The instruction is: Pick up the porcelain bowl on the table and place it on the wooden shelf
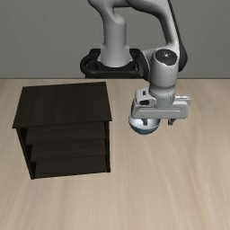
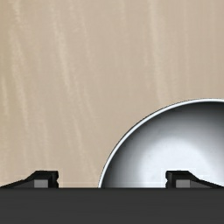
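finding 1, hand. the gripper (image 1: pixel 148 117) hangs low over the porcelain bowl (image 2: pixel 179 140) with its jaws spread wide. in the wrist view one fingertip (image 2: pixel 188 179) stands over the bowl's inside and the other over bare table (image 2: pixel 70 79) outside it, so a stretch of the rim lies between them. contact with either pad cannot be confirmed, and nothing is held.

finding 2, location. the bowl appears to rest on the table, near the wooden shelf (image 1: pixel 65 108) on the exterior view's right of it, level with the top board's right corner and apart from it.

finding 3, hazards, in my judgement.
- the grip on offer is a pinch on one wall of a smooth, curved, glazed rim. if the pads close too high on the lip, the bowl may slip out or squirt sideways.
- a one-sided hold leaves the bowl's weight hanging off the fingers, so it is likely to tilt or swing once lifted.
- if the outer finger meets the wall first, it will push the bowl along the table before the inner finger arrives, and the pinch lands off its mark.
- going down too far would drive the inner finger into the bowl's floor.
- the shelf is close by. moving sideways toward it before enough lift is gained would knock the bowl against the top board's edge.
- letting go above the board rather than on it risks a bounce or a skid off the edge.
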